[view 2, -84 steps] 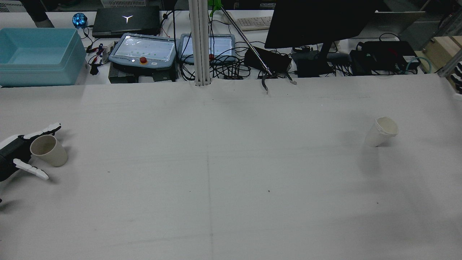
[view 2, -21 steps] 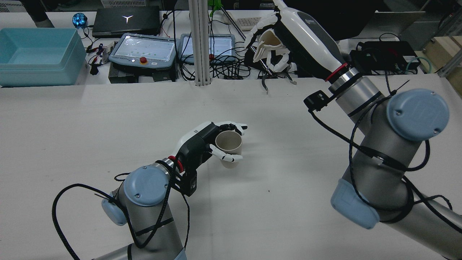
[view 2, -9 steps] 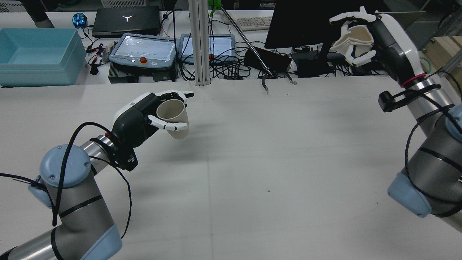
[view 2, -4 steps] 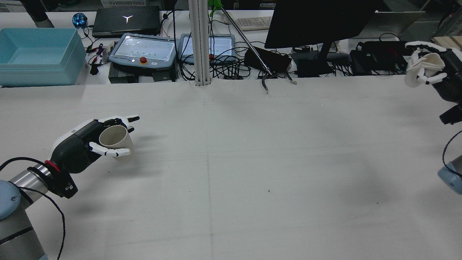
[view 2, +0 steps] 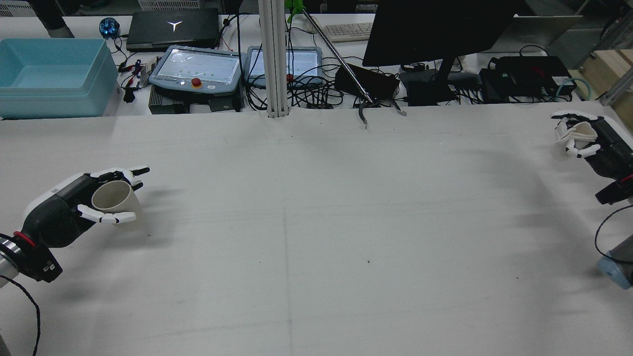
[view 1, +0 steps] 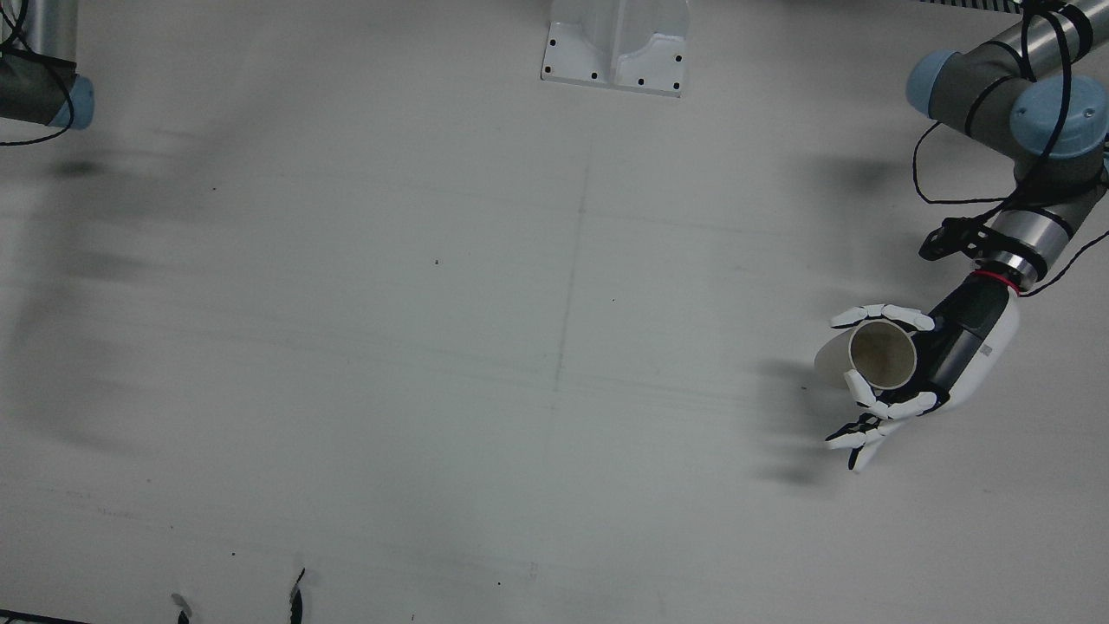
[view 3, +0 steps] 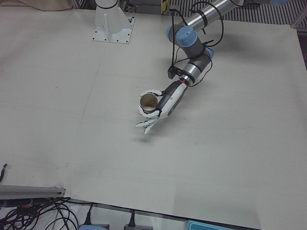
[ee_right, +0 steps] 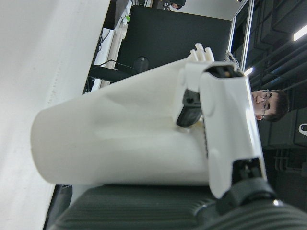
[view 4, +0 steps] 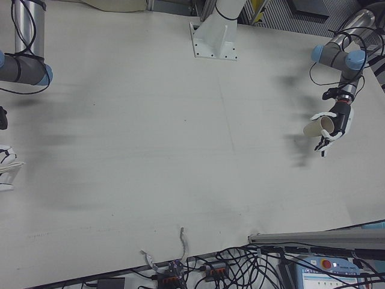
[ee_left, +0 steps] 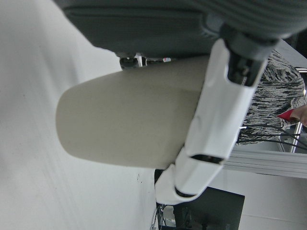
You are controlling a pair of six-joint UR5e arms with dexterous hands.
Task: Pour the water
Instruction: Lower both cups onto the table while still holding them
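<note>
The white table (view 2: pixel 316 237) spans the whole station, with the 2 arms drawn out to opposite sides of it. At its far edge in the rear view sit a dark monitor (view 2: pixel 435 29), a light blue bin (view 2: pixel 52 76) and 2 tablets (view 2: pixel 198 69) among tangled cables. The left arm (view 1: pixel 1022 113) reaches in from its side, and the left hand (view 2: pixel 64 210) is grasping a beige cup (view 2: pixel 114 198), fingers (view 1: pixel 884 316) wrapped around its wall near the rim; the cup's mouth faces up and slightly tilted, and its inside looks dry from the front view. In the left hand view the cup's base is clear of the table. At the opposite edge, the right hand (view 2: pixel 591 143) is closed around a white cup (view 2: pixel 576 136), whose wall looks dented where the fingers (ee_right: pixel 225 124) press into it; it is held clear of the table near the right border. The 2 cups are well apart.
</note>
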